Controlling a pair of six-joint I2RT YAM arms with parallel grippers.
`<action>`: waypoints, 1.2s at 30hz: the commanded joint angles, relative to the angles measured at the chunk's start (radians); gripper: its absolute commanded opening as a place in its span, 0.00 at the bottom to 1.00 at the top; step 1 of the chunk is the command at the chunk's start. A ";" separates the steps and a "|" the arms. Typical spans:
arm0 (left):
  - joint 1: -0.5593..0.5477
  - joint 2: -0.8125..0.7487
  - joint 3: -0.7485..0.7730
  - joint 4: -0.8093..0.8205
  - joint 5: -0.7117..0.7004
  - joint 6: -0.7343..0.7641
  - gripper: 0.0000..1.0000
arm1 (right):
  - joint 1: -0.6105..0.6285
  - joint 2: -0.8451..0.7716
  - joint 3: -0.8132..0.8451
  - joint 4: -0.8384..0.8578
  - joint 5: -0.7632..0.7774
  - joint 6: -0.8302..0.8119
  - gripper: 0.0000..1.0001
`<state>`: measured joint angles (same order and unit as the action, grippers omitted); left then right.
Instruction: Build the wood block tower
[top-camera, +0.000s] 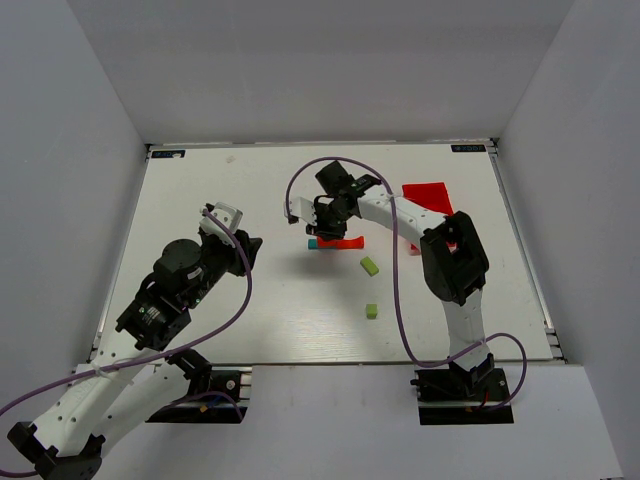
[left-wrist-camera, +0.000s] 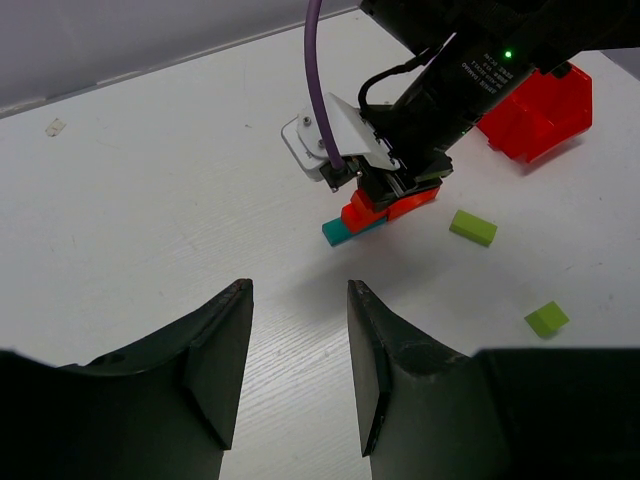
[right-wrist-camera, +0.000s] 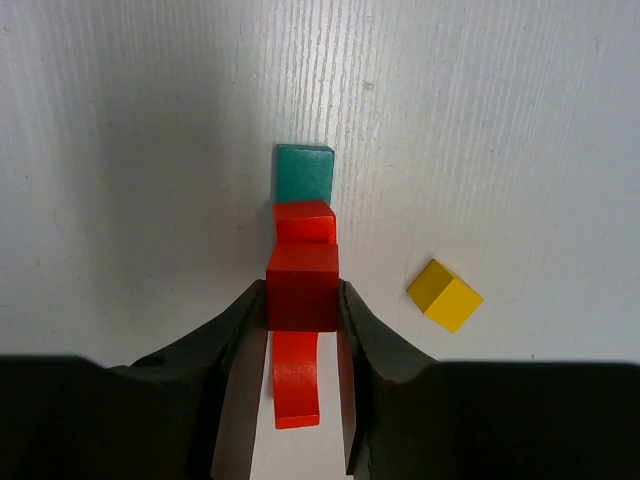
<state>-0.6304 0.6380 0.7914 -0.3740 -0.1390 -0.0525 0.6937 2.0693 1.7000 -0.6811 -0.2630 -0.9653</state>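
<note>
The wood block tower (top-camera: 336, 242) stands at mid-table: a teal bar (right-wrist-camera: 305, 172) at the bottom, a red bar (right-wrist-camera: 297, 385) lying along it and an orange-red piece (right-wrist-camera: 304, 221) on top. My right gripper (right-wrist-camera: 300, 288) points down over the stack, shut on a red cube (right-wrist-camera: 300, 275) that sits just above the red bar. A yellow cube (right-wrist-camera: 445, 295) lies on the table to the right of the stack. My left gripper (left-wrist-camera: 298, 290) hovers open to the left of the tower (left-wrist-camera: 375, 215), with only bare table between its fingers.
Two lime-green blocks (top-camera: 370, 266) (top-camera: 371, 311) lie loose in front of the stack. A red plastic bin (top-camera: 428, 197) sits behind the right arm's elbow. The right arm's purple cable loops above the tower.
</note>
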 joint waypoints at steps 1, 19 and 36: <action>0.005 -0.003 -0.006 0.000 0.009 -0.001 0.53 | -0.010 -0.015 0.041 -0.014 -0.033 -0.032 0.08; 0.005 -0.003 -0.006 0.000 -0.001 -0.001 0.53 | -0.019 0.018 0.087 -0.064 -0.068 -0.064 0.11; 0.005 -0.003 -0.006 0.000 -0.001 -0.001 0.53 | -0.017 0.035 0.089 -0.069 -0.065 -0.066 0.15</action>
<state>-0.6304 0.6380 0.7914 -0.3740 -0.1394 -0.0525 0.6762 2.0918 1.7466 -0.7334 -0.3084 -1.0225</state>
